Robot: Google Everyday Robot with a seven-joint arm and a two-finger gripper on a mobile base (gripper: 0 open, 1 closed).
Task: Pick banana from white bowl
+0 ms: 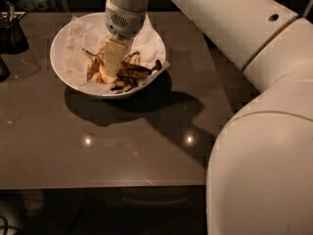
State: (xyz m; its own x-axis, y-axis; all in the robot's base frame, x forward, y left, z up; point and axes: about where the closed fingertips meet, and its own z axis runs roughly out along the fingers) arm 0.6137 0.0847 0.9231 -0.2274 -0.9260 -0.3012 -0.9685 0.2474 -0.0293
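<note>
The gripper is reaching straight down into the white bowl, its pale tip sitting among the banana, whose browned peel is spreading just beside the tip on the crumpled paper; whether it is clamped on the fruit or standing apart I cannot tell. The soft, split banana is looking likely to tear or slip if only a strip of peel is being caught. The loose paper beneath the gripper is risking being pinched and dragged up too, shifting the bowl on the table.
</note>
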